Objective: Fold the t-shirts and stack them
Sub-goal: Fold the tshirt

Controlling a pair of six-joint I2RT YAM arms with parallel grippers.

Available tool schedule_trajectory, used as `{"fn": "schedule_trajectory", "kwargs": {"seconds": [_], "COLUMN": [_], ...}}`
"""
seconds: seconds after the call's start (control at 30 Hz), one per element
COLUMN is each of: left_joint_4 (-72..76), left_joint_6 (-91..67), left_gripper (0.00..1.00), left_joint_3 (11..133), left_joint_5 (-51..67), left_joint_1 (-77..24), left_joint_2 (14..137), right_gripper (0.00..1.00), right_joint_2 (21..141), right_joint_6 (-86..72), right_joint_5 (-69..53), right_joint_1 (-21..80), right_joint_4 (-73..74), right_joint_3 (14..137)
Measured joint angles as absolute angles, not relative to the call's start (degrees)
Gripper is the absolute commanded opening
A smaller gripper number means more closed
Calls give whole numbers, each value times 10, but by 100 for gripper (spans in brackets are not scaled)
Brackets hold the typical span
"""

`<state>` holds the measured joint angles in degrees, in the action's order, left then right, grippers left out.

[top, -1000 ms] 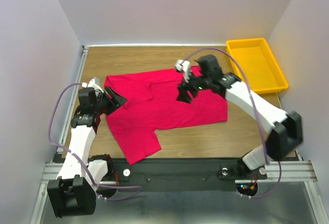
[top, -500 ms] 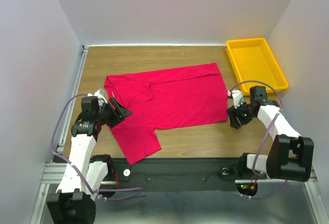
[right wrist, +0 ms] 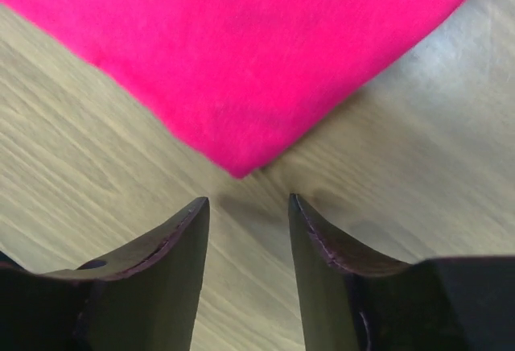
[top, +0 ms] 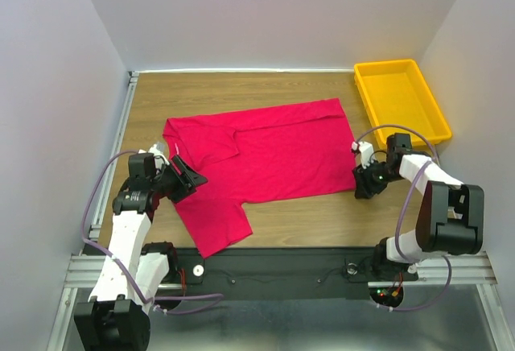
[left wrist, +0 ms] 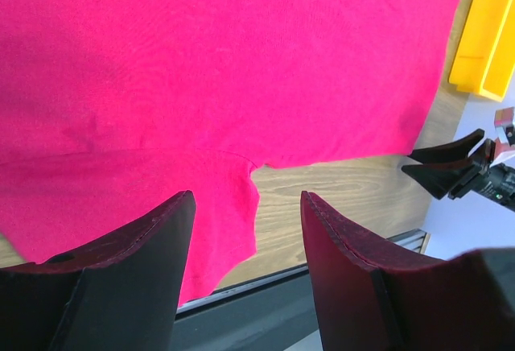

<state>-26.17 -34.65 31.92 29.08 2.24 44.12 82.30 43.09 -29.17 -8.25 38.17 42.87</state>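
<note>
The crimson t-shirt [top: 265,158] lies partly folded on the wooden table, one sleeve flap reaching toward the near edge. My left gripper [top: 191,177] is open and empty, hovering at the shirt's left edge; in the left wrist view [left wrist: 248,206] the shirt [left wrist: 201,69] fills much of the frame beyond its fingers. My right gripper [top: 362,187] is open and empty, low at the shirt's near right corner. In the right wrist view [right wrist: 245,206] that corner [right wrist: 237,162] points between the two fingers without touching them.
A yellow plastic tray [top: 438,130] stands at the back right, also showing in the left wrist view [left wrist: 483,45]. White walls close in the table on three sides. A black rail [top: 273,270] runs along the near edge.
My right arm has drawn back from over the shirt's middle to its near right corner and dropped low. The left gripper shifted slightly toward the near side. The shirt's right half now lies flat.
</note>
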Motion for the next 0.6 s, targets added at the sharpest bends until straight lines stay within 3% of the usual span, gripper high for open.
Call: {"fn": "schedule_trajectory", "kwargs": {"seconds": [0.13,0.27,0.37,0.43,0.6], "left_joint_4": [-257,-249,-243,-238,-219], "left_joint_6": [-348,-348,-348,-348,-347], "left_gripper": [66,66,66,66,66], "left_joint_3": [315,315,315,315,309], "left_joint_5": [294,296,297,298,300], "left_joint_1": [22,22,22,22,22], "left_joint_2": [441,446,449,449,457], "right_gripper": [43,29,10,2,0], "right_joint_2": [835,858,862,860,849], "right_joint_6": [414,398,388,389,399], "right_joint_5": [-305,-319,-324,-325,-328], "right_joint_1": [-83,-82,-82,-82,-66], "right_joint_4": [369,358,355,356,378], "right_joint_3": [436,454,464,472,531]}}
